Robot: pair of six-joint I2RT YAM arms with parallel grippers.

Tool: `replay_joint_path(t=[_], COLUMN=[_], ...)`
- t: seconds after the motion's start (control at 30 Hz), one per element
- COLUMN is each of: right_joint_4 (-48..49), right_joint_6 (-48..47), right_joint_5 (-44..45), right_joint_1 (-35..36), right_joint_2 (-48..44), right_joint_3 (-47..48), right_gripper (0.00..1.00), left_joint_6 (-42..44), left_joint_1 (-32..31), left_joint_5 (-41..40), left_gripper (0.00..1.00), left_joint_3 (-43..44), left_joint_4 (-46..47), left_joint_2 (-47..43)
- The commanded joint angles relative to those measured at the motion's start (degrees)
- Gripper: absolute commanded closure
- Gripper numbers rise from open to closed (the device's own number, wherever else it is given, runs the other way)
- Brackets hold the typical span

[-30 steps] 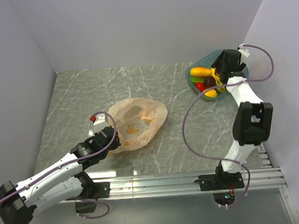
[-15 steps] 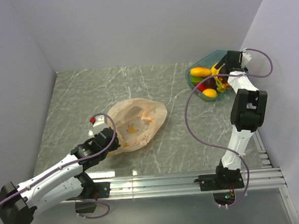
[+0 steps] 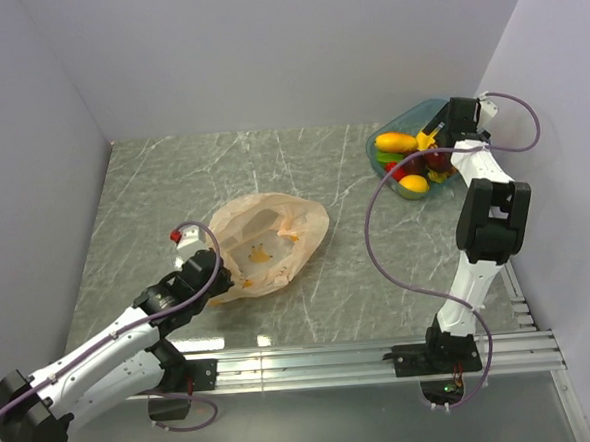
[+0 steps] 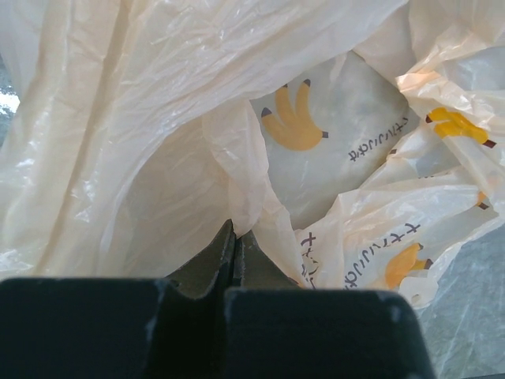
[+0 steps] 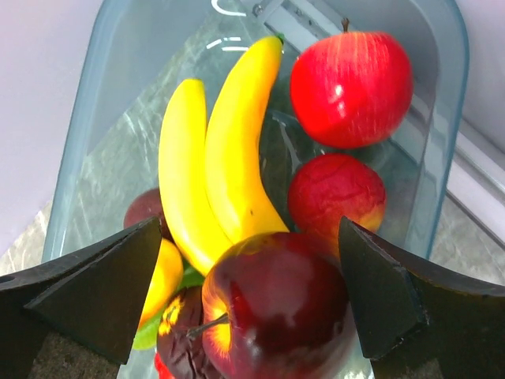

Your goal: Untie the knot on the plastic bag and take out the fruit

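The plastic bag [image 3: 268, 241] stands open on the grey table, pale orange with banana prints. My left gripper [image 3: 220, 279] is at its near left edge. In the left wrist view the gripper [image 4: 234, 237] is shut, with a fold of the bag [image 4: 158, 118] pinched at the tips. No tied knot shows. My right gripper [image 3: 440, 137] is open over the teal tub [image 3: 380, 162]. In the right wrist view the gripper [image 5: 251, 237] hangs above the fruit, with a dark red apple [image 5: 276, 308] lying between the spread fingers, untouched. Two bananas [image 5: 221, 158] and a red apple [image 5: 351, 87] also lie there.
The tub's rim [image 5: 461, 79] sits close to the right wall at the back right. Another red fruit [image 5: 335, 193] and a yellow fruit [image 5: 162, 276] lie in it. An aluminium rail [image 3: 314, 360] runs along the near edge.
My right gripper has come down over the tub. My left gripper has barely moved, with the bag's edge in it.
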Motion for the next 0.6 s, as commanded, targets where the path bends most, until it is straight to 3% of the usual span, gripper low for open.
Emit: replay_joint_path(t=[0.0,0.17,0.33,0.57], right_joint_4=[0.92,0.13,4.34,2.51], right_joint_6=[0.85,1.2,3.14,2.09], right_joint_5=[-0.15,-3.49,-4.2,-2.45], right_joint_1=[-0.26,0.0,0.53,0.7], right_joint_2=[-4.34,-7.24,-12.42,-14.54], right_joint_3=[-1.67,-4.75,-13.88,-14.68], right_gripper=[0.0,0.0,0.01,0.01], left_joint_6=[0.21,0.3,0.65,0.92], left_joint_1=[0.46,0.9,1.17,1.34], left_joint_5=[0.27,-0.17,0.44,-0.25], left_gripper=[1.0,0.99,1.0,0.99], left_joint_3=[1.85,1.59,1.76,1.94], left_joint_4=[0.0,-0.45,0.43,-0.19], left_joint_2=[-1.99,-3.22,-3.04,-3.57])
